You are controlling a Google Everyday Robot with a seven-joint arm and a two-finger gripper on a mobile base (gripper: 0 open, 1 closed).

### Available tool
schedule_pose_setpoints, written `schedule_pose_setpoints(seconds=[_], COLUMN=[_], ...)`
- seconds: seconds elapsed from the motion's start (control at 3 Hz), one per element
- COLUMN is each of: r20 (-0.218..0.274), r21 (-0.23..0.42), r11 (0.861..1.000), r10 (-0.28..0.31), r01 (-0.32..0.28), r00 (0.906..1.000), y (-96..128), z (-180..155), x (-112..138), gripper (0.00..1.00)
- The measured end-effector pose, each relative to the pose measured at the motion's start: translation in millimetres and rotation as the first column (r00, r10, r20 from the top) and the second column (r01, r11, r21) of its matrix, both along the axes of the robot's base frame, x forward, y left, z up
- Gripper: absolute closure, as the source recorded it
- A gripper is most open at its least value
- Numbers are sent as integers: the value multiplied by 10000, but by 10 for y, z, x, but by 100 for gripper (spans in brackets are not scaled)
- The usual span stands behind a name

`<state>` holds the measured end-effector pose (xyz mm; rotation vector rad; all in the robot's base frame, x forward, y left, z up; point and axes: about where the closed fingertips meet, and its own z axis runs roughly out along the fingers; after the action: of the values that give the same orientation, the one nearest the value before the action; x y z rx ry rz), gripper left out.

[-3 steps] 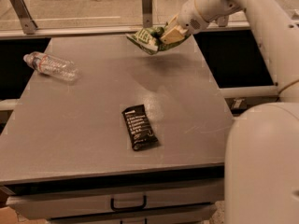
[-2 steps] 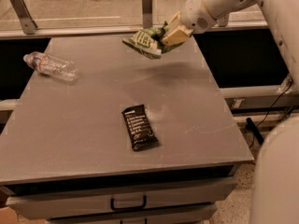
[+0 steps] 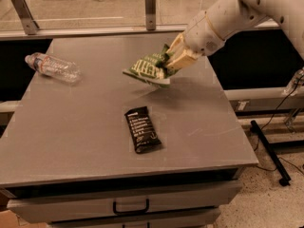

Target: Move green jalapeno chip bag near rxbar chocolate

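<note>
While fingers [image 3: 180,59] release chip bag [image 3: 146,69] — aloft, beyond rxbar [image 3: 142,129]

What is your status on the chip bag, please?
Gripper above table, jaws opening on green jalapeno chip bag. rxbar chocolate flat, nearer front. Water bottle far left, clear of path.

1 chip bag [image 3: 148,70], 1 rxbar [image 3: 142,129], 1 bottle [image 3: 52,67], 1 tabletop [image 3: 85,141], 2 drawer handles [image 3: 130,207], 1 claw [image 3: 171,63] above tabletop's far side, releasing chip bag.
</note>
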<state>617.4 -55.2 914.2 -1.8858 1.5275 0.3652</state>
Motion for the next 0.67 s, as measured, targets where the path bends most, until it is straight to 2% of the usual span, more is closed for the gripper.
schedule_pose_setpoints(seconds=[0.33, 0.67], r20=[225, 378], r21=[-526, -792], r11=[9971, 9918], r10=[565, 1035], r01=[-553, -1003], r00=[9981, 9939], y=[-48, -58], z=[-253, -378], x=[-206, -328], gripper=[51, 29])
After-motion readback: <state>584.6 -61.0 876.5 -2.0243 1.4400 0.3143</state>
